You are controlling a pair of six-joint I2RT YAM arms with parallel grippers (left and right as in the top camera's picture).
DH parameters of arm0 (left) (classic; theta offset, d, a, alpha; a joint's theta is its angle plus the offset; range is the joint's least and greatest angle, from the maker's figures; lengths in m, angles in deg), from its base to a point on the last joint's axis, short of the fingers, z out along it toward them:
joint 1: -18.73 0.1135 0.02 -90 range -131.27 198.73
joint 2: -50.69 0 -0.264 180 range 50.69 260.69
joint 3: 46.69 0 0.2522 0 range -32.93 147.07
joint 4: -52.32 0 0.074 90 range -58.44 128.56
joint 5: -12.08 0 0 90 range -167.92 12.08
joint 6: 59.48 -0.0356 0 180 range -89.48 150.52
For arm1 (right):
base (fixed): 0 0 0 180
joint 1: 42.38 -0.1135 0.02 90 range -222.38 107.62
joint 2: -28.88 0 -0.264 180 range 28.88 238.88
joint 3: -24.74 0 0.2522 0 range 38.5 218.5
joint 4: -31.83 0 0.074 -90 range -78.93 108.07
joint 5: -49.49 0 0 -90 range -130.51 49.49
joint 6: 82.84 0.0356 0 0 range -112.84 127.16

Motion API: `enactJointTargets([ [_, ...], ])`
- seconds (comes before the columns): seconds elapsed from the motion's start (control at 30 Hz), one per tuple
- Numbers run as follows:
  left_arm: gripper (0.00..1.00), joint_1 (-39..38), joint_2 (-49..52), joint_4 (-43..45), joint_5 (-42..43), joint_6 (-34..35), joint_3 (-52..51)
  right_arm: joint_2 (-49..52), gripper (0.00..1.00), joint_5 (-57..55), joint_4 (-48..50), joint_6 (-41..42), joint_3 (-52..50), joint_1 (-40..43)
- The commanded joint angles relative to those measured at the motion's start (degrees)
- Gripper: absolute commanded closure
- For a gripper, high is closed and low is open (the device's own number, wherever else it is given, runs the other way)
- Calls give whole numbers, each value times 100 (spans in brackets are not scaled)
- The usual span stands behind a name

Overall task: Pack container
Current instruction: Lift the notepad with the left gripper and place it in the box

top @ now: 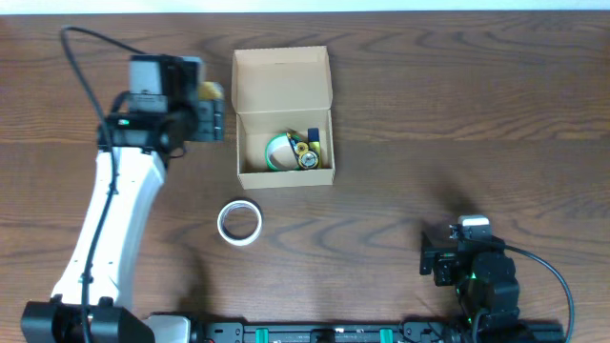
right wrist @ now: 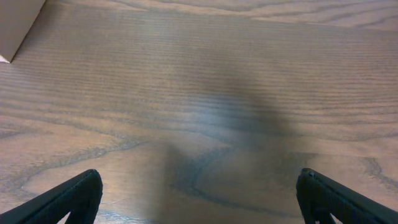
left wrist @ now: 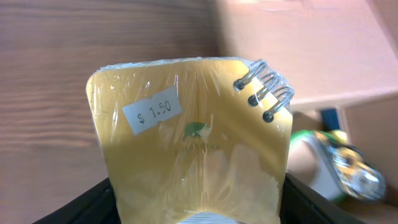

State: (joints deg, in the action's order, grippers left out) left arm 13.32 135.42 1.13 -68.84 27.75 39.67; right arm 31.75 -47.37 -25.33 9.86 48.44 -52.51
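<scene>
The tan cardboard container (top: 283, 143) stands open at the table's upper middle, its flap lid laid back. Inside lie a green-and-white tape roll (top: 279, 152) and other small items. My left gripper (top: 213, 105) is just left of the container and is shut on a yellow shrink-wrapped spiral notepad (left wrist: 193, 149) with a $1.50 price sticker. The container's wall and contents show at the right of the left wrist view (left wrist: 336, 165). My right gripper (right wrist: 199, 199) is open and empty over bare table at the front right (top: 434, 255).
A white tape roll (top: 238, 222) lies on the table in front of the container. A corner of the container (right wrist: 15, 28) shows at the top left of the right wrist view. The table is dark wood.
</scene>
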Motion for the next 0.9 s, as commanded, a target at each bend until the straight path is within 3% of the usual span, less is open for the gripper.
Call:
enactJointTargets([
  [0.0, 43, -680, -74, -2, 109, 66, 44, -35, 1, 24, -7, -63, -46, 39],
  [0.13, 41, -1716, 109, -4, 85, 323, 44, -35, 1, 24, -7, -66, -46, 39],
  [0.23, 41, -1930, 560, -15, 107, 599, 44, -35, 1, 24, -7, -66, -46, 39],
  [0.57, 38, -1685, 1556, 7, -72, 1322, 44, -35, 1, 24, -7, -63, -46, 42],
  [0.67, 27, -1648, 1604, 37, -68, 1355, 44, -35, 1, 24, -7, -63, -46, 39],
  [0.8, 24, -1646, 1611, 48, -68, 1355, 44, -35, 1, 24, -7, -63, -46, 39],
  [0.87, 17, -1646, 1611, 83, -68, 1353, 44, -35, 1, 24, -7, -63, -46, 39],
])
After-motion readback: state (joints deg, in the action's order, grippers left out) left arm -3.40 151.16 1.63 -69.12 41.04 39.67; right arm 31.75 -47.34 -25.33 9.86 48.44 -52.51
